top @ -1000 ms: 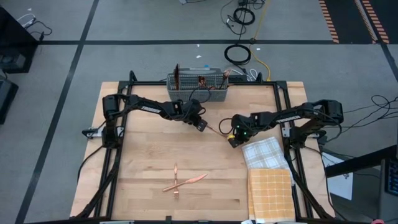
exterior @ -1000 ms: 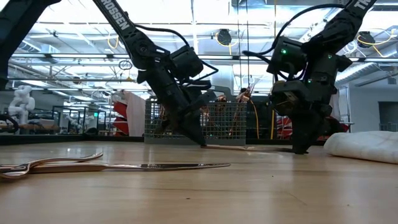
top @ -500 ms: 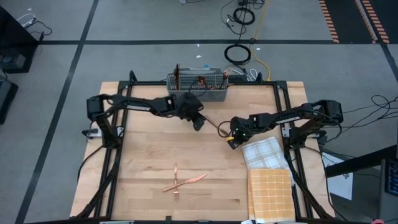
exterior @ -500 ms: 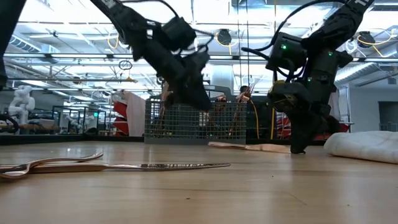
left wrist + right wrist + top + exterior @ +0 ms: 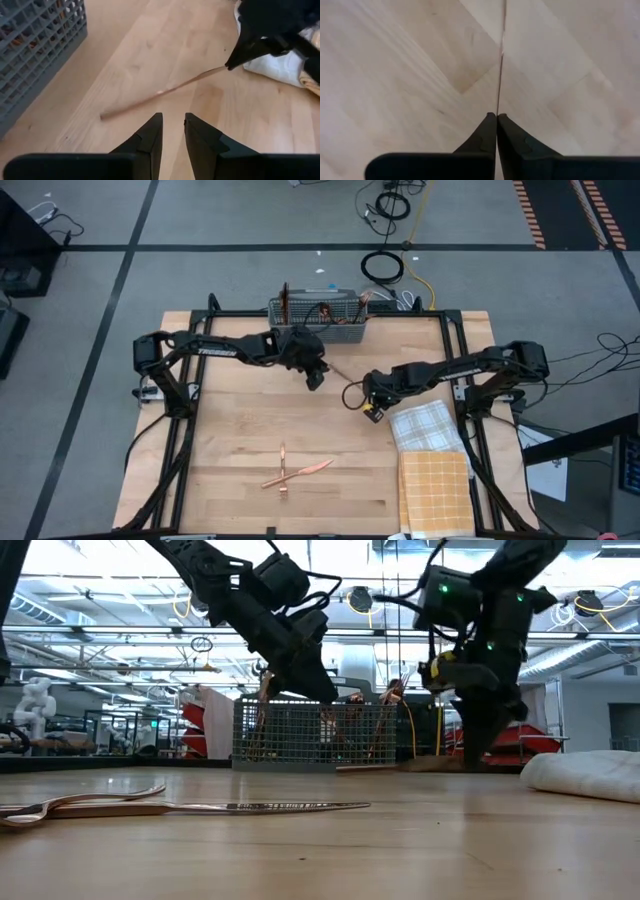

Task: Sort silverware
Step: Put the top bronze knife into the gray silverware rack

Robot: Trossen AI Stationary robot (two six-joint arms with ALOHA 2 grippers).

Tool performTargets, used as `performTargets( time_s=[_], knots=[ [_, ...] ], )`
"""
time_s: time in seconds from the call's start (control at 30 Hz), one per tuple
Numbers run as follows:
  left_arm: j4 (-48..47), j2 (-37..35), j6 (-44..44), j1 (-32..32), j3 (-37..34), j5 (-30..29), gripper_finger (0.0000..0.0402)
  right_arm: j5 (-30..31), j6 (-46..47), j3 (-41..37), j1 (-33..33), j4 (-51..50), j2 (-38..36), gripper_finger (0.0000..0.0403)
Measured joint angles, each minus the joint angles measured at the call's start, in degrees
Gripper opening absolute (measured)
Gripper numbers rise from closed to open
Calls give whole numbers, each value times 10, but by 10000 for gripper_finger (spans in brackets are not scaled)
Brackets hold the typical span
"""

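Observation:
A thin copper piece of silverware point(image 5: 160, 92) stretches between my two grippers over the wood table point(image 5: 240, 430); which kind it is I cannot tell. My right gripper point(image 5: 497, 116) is shut on one end of it, just left of the white checked cloth point(image 5: 425, 425). My left gripper point(image 5: 173, 117) hangs open above the piece's other end, in front of the grey mesh caddy point(image 5: 315, 320), touching nothing. A copper fork and knife point(image 5: 290, 472) lie crossed near the table's front. My right gripper pinches the copper piece by its end point(image 5: 498, 105) between its two fingertips. The fingers come from above, pointing steeply down. The piece point(image 5: 400, 765) runs almost level from them toward the caddy, low over the table. Whether its free end point(image 5: 103, 116) rests on the wood I cannot tell.
More copper pieces stand upright in the caddy point(image 5: 315, 735) at the far edge. An orange checked cloth point(image 5: 435, 490) lies at the near right, in front of the white one. Bare wood lies between the crossed pair and the grippers.
My left gripper has let go of the copper piece and risen away from it, tipping toward my right gripper. My right gripper has risen a little and drifted toward the table's left, lifting its end of the piece off the wood.

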Motion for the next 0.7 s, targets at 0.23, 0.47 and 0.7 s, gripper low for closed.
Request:
performTargets(
  time_s=[0.23, 0.47, 0.7],
  knots=[
    [-2, 0, 30, 0, 0, 1, 86, 13, -23, 43, 3, -27, -1, 1],
    [-3, 0, 123, -3, 1, 22, 86, 21, -32, 67, 3, -33, -1, 1],
    [-31, 0, 213, -3, 1, 92, 96, 21, -45, 70, 4, -35, -2, 0]
  ],
)
